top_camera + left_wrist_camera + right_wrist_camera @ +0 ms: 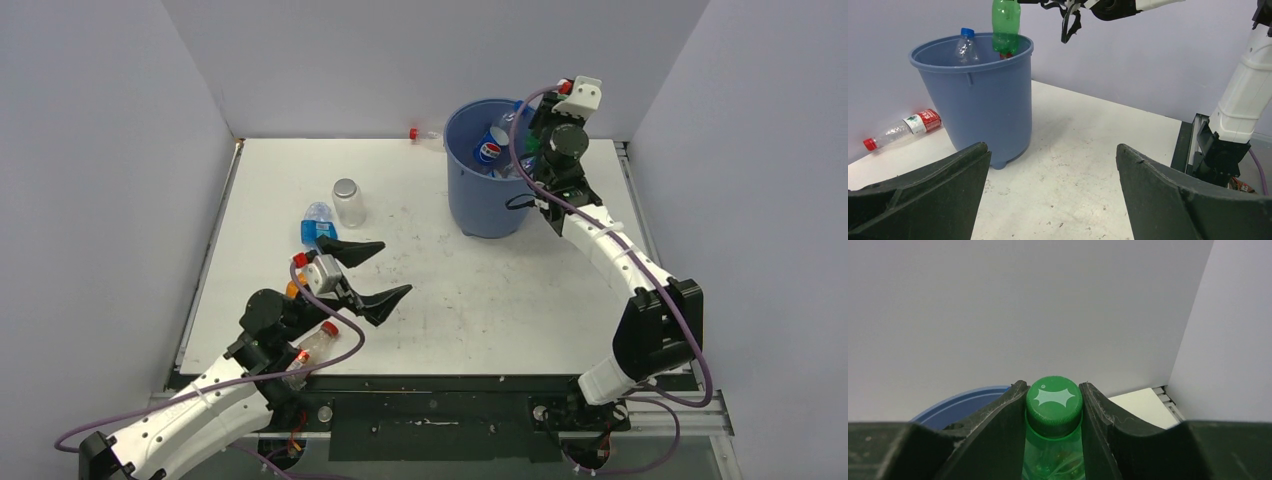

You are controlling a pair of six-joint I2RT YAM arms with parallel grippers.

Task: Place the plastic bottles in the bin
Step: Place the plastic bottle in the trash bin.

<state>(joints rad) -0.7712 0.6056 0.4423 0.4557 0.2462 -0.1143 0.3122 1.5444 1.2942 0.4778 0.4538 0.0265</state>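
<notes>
The right gripper (1054, 396) is pinched on the neck of a green bottle (1054, 412), one finger on each side just under the cap. In the left wrist view the bottle hangs upright at the top of the frame, its lower end just inside the rim of the bin (983, 100). The right arm (610, 250) rises from the lower right of the top view, bends at the elbow and stretches up and left, so its wrist sits over the bin's right rim. The left arm (200, 410) comes in from the lower left corner. The left gripper (397, 267) is well above the table (480, 310), its fingers spread wide and pointing right with nothing between them. There is one bin, in the upper middle of the top view. A blue-capped Pepsi bottle (489, 150) shows inside it. Four more are on the table. A red-labelled bottle (903, 129) lies against the back wall, left of the bin. An upright clear bottle (349, 203) stands left of centre, and a blue bottle (317, 227) lies just beside it. A red-capped clear bottle (312, 345) lies partly under the left arm at the near edge. By the left wrist there is an orange patch; I cannot tell whether it is a bottle.
</notes>
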